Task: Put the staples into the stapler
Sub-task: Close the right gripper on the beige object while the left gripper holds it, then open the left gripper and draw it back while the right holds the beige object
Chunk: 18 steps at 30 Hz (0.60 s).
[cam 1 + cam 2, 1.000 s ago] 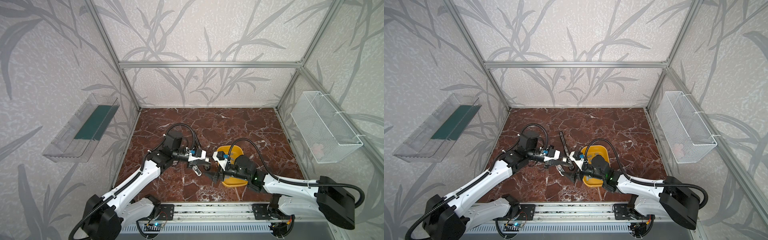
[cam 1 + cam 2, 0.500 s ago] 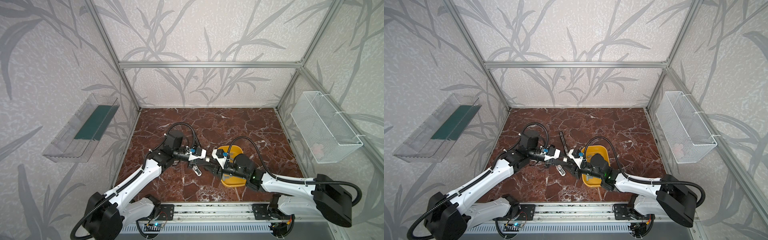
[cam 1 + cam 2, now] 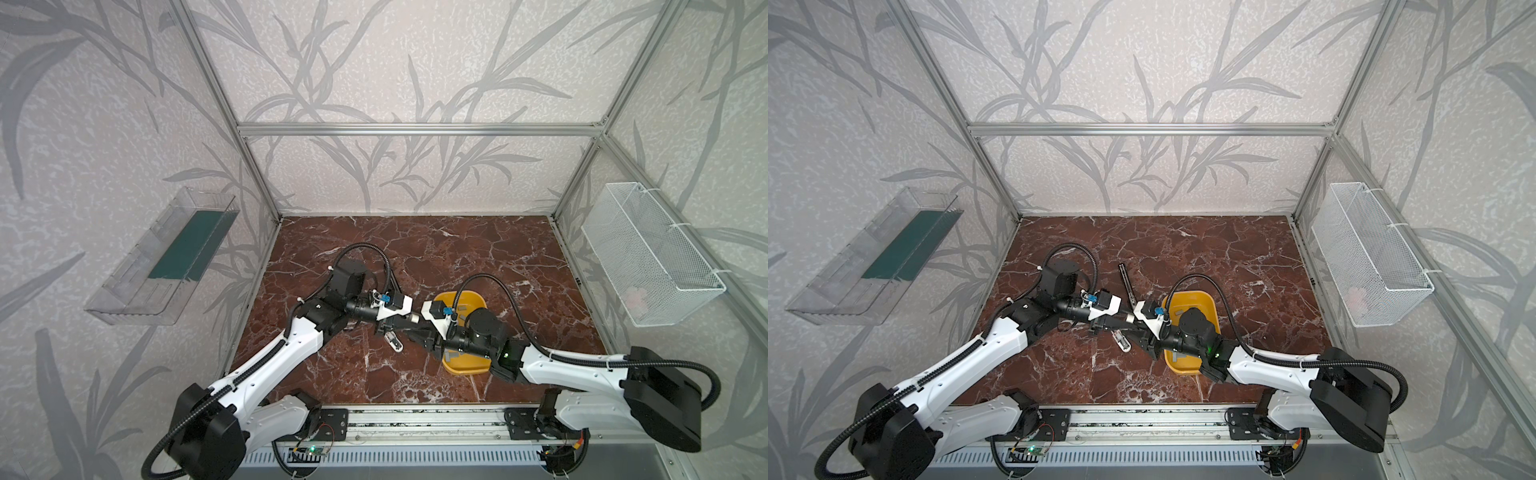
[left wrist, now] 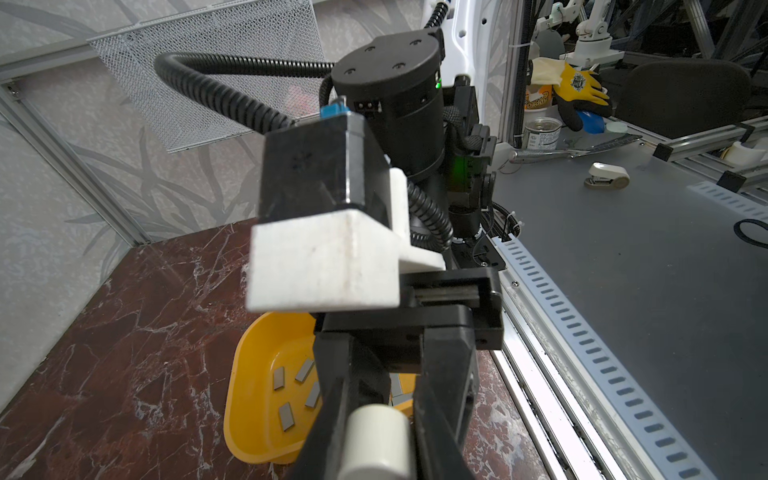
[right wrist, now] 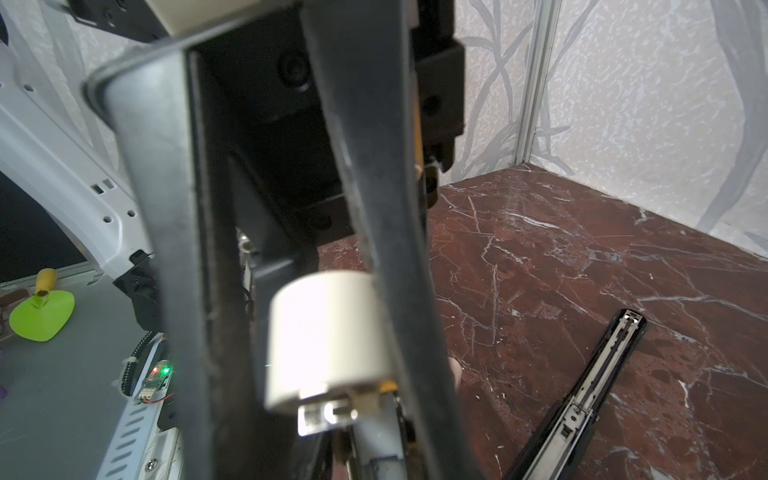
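Close to the table's front edge, right of the middle, grey staples (image 4: 286, 415) lie in a yellow tray (image 3: 467, 368). Above the table's middle the left gripper (image 3: 392, 324) pinches a stapler with a white end (image 4: 374, 440). The right gripper (image 3: 417, 330) has its fingers (image 4: 444, 395) clasped on the stapler's round end. Farther back a long black rail (image 3: 1126, 282) lies on the table.

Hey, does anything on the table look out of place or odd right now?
Yes. A black stapler lies opened out flat on the marble table, metal rail exposed, outside the yellow tray. The staples in view sit inside the tray at mixed angles; nothing looks spilled or broken.
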{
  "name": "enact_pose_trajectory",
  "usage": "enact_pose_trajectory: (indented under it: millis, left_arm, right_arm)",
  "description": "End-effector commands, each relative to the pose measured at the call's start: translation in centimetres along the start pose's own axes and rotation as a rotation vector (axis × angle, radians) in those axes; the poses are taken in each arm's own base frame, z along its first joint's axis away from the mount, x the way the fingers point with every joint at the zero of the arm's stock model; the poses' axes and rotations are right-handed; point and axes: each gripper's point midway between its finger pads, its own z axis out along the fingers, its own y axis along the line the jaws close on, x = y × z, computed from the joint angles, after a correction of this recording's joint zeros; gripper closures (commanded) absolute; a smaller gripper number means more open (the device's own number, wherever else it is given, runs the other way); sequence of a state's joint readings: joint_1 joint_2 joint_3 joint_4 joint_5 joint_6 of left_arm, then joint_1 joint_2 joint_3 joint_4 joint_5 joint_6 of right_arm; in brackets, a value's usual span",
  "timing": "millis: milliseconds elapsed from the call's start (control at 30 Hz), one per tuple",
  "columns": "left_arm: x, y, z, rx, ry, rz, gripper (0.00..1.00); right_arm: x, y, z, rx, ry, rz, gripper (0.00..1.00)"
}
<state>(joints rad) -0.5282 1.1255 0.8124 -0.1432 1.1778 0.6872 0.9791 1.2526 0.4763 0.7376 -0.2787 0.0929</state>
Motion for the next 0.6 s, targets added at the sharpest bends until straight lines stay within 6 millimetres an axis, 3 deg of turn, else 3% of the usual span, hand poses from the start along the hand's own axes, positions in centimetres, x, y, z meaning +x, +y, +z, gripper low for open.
enact_pose_trajectory:
  millis: [0,133,267,433,567]
  left_arm:
    - [-1.4,0.9,-0.4,-0.055,-0.011,0.098,0.68]
    - [-0.7,2.9,-1.0,-0.206,0.024,0.123,0.45]
    - [-0.4,6.4,-3.2,-0.442,0.065,0.153,0.35]
    - [0.5,10.5,-8.4,-0.802,0.115,0.196,0.31]
    - [1.3,13.6,-14.4,-1.143,0.169,0.188,0.30]
  right_arm:
    - [-1.5,-0.1,0.5,0.006,-0.035,0.046,0.79]
    - [-0.3,-1.3,0.8,0.073,0.028,0.107,0.82]
    - [0.9,-2.5,1.5,0.187,0.126,0.159,0.88]
    - [3.0,-1.2,3.2,0.244,0.211,0.194,0.92]
    - [5.0,0.3,5.0,0.261,0.280,0.201,0.95]
